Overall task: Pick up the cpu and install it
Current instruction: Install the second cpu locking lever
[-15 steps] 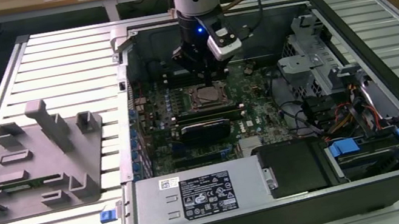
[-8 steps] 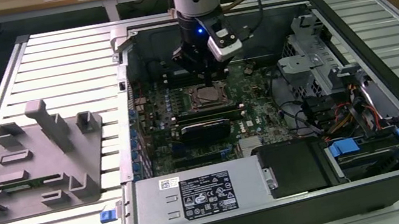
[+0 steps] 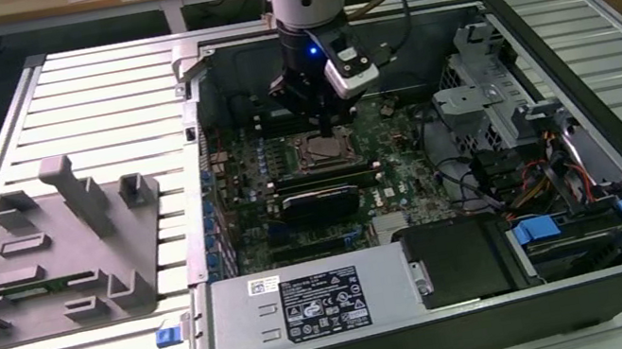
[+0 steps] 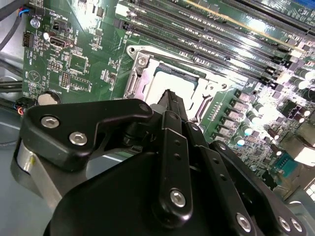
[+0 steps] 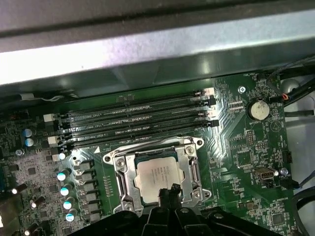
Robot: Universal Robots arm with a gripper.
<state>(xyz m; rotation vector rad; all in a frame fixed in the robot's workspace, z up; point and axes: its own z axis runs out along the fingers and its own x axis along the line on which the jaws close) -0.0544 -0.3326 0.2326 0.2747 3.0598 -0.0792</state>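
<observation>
The cpu (image 5: 156, 173), a flat silver square, lies level inside the metal socket frame (image 5: 121, 173) on the motherboard; it also shows as the cpu (image 4: 165, 82) and the cpu (image 3: 321, 147). My gripper (image 5: 167, 192) hangs straight over the socket, with its black fingers pressed together. Their tips sit at the edge of the chip's top. I cannot tell whether they touch it. The gripper (image 4: 170, 98) has nothing between its fingers. In the exterior view the gripper (image 3: 321, 123) stands upright inside the open computer case.
A grey plastic tray (image 3: 57, 258) with upright posts sits on the slatted table at the exterior view's left. Inside the case are memory slots (image 5: 138, 120), a power supply (image 3: 308, 305), a drive cage (image 3: 479, 106) and cable bundles (image 3: 531, 184). Case walls surround the board.
</observation>
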